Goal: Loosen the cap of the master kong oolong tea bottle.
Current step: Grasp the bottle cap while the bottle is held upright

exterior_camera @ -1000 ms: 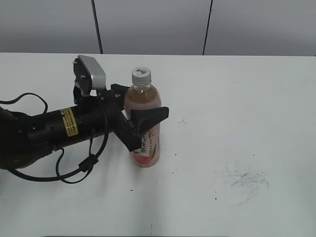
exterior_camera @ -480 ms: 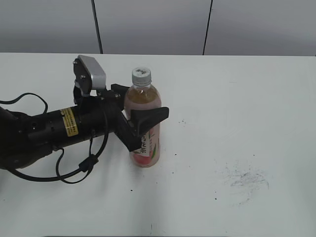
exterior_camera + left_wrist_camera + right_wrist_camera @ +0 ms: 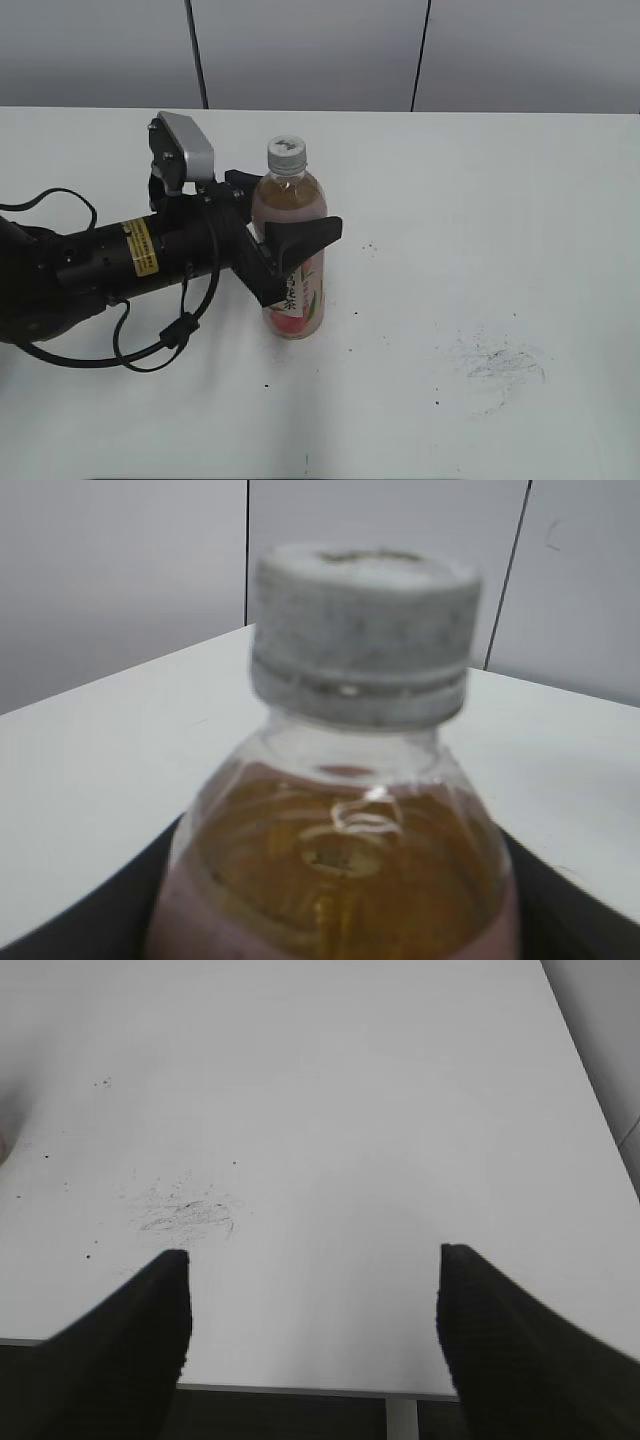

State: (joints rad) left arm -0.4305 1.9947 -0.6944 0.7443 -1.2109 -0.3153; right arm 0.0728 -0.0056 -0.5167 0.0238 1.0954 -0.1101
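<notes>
The master kong oolong tea bottle (image 3: 292, 270) stands upright on the white table, left of centre, with pale amber tea and a pink-and-white label. Its light-grey ribbed cap (image 3: 285, 153) is on the neck. My left gripper (image 3: 285, 250) reaches in from the left and is shut on the bottle's body at mid height. The left wrist view shows the cap (image 3: 362, 630) and the bottle's shoulder (image 3: 345, 860) close up between the black fingers. My right gripper (image 3: 312, 1310) is open and empty above the table's near edge; it does not show in the exterior view.
The white table (image 3: 480, 220) stretches to the right of the bottle, with a grey scuff mark (image 3: 500, 365) at the front right, also in the right wrist view (image 3: 185, 1215). Grey wall panels stand behind the table. The table's edge (image 3: 300, 1392) lies under the right gripper.
</notes>
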